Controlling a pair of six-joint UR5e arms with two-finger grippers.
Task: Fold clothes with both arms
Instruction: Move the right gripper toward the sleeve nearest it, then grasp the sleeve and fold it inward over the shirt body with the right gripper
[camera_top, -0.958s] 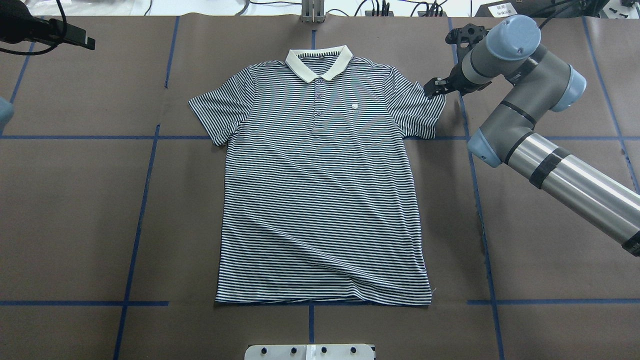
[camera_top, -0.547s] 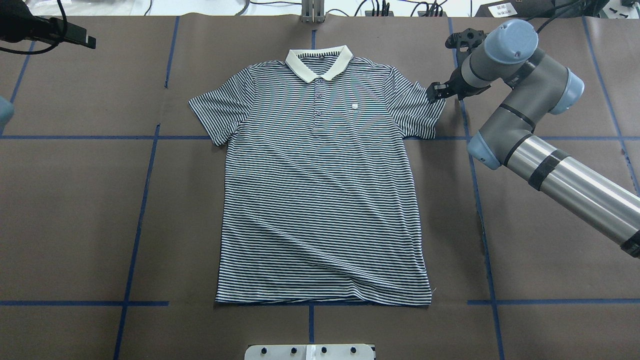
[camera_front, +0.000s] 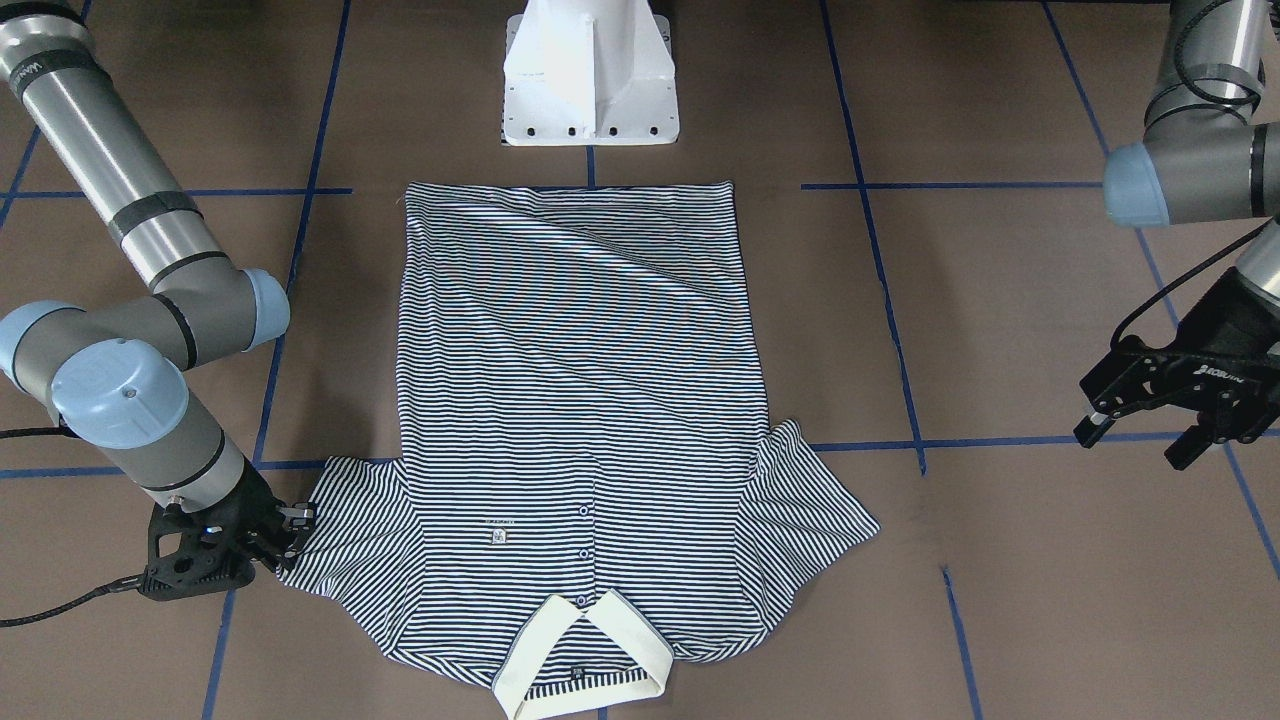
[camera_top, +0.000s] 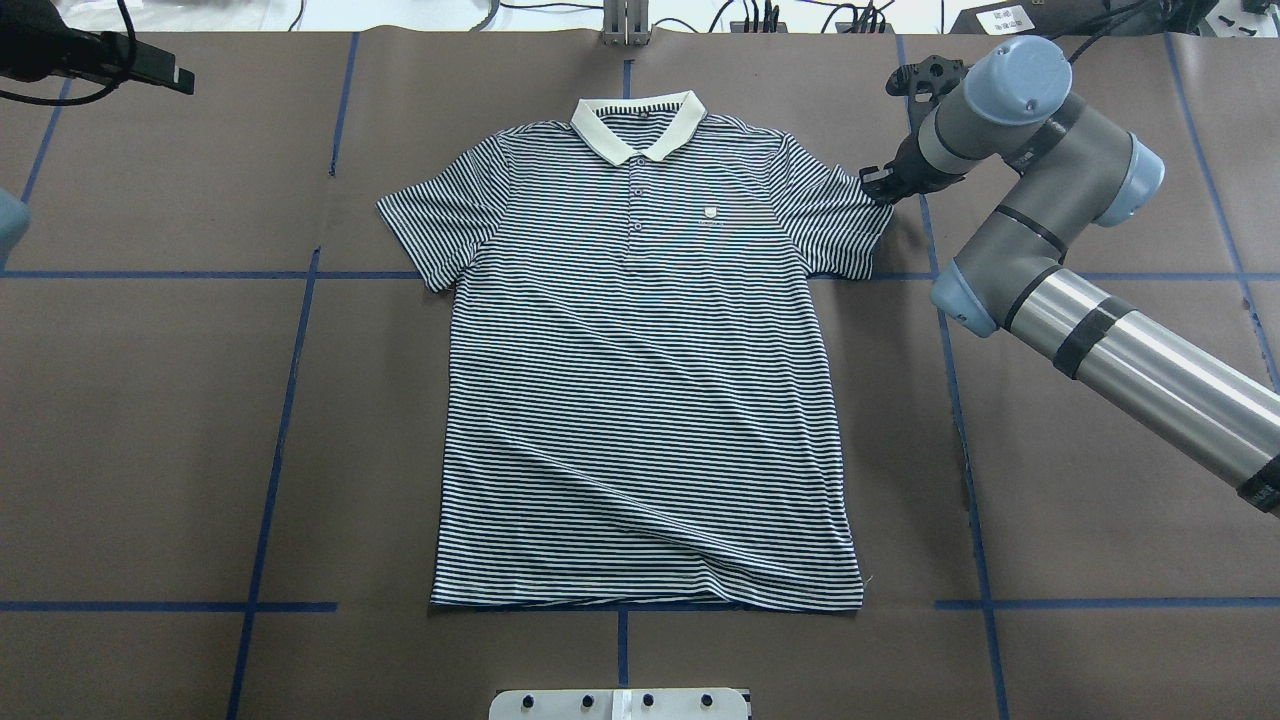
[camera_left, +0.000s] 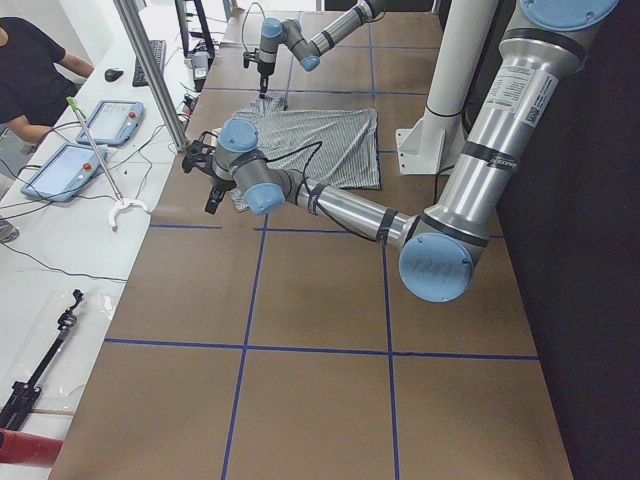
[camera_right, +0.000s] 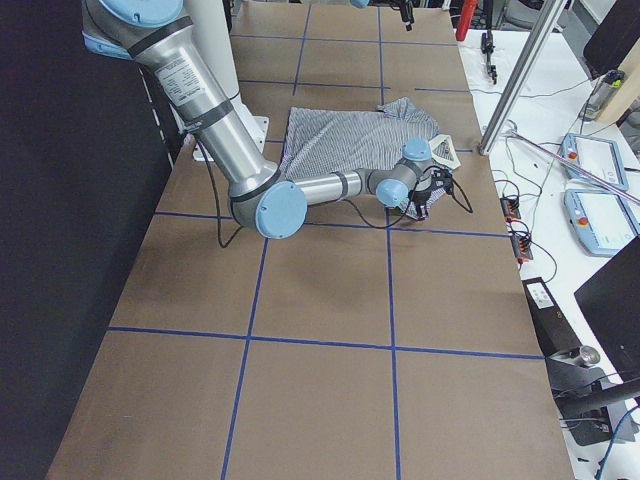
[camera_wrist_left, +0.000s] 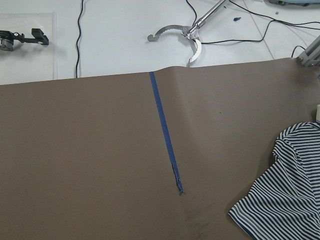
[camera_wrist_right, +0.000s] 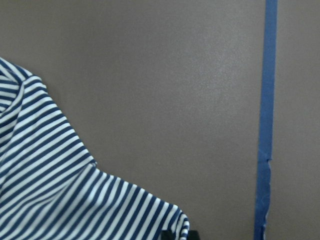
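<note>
Silver-grey right arm (camera_top: 1150, 362), matching left arm (camera_front: 1200, 165), light-blue joint caps (camera_front: 118, 390), black bands (camera_top: 1085, 342), white pedestal (camera_front: 590, 70).

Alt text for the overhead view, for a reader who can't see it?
A striped polo shirt lies flat and face up on a brown table crossed by blue tape lines, collar at the top. The right gripper sits at the outer edge of the sleeve on the view's right; the left arm shows only in the top left corner.

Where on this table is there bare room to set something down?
Broad bare table lies left of the polo shirt, out to the edge, and beside its hem on the right. Crowded: the right sleeve, where the right claw and right arm sit.
</note>
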